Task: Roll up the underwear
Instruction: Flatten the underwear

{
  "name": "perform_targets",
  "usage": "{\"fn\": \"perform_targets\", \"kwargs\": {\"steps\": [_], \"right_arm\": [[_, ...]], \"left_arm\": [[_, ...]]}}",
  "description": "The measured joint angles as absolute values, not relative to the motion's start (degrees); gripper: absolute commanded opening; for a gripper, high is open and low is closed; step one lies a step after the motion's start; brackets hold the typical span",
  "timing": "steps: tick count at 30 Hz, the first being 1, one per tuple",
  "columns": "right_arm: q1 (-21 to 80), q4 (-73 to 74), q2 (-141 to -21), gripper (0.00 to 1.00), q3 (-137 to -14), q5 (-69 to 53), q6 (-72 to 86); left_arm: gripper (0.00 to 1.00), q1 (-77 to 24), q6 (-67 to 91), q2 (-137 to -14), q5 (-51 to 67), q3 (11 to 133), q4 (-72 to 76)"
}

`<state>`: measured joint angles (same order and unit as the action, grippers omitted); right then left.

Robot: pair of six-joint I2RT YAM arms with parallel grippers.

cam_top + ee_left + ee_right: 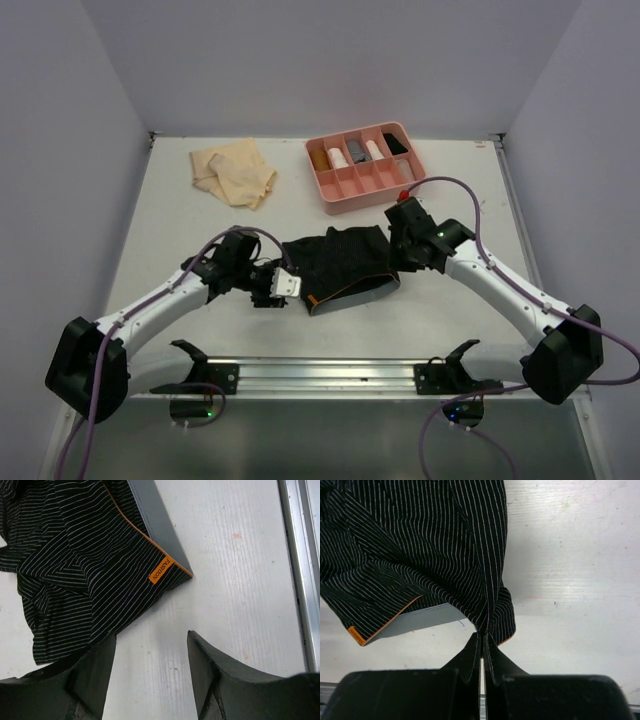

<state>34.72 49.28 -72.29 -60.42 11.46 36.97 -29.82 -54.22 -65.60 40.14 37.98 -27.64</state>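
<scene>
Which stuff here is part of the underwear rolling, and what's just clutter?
In the job: black striped underwear, pinched by the shut right gripper; open left gripper beside it; tan underwear, not yet rolled.
Just lying about: pink tray, rolled cloths in it.

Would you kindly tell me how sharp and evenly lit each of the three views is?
Top external: soft, even light, everything sharp, the black pinstriped cloth underwear lacking visible stripes. Left wrist: stripes and orange label crisp; left end effector dark and slightly soft. Right wrist: stripes crisp, white table bright, right end effector nearly featureless black.
</scene>
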Motion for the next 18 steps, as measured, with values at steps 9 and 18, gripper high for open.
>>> {"fn": "perform_targets", "kwargs": {"steps": [9,18], "right_arm": [[29.8,48.6,-68.3,0.0,-54.6,14.9,37.4],[25.4,48.3,-64.4,0.0,-45.5,15.1,40.2]], "left_arm": [[0.53,-38.6,-58.2,-66.1,33.6,34.8,-22.2],[0.44,-43.9,-59.9,-68.4,32.1,33.8,-19.5]]}}
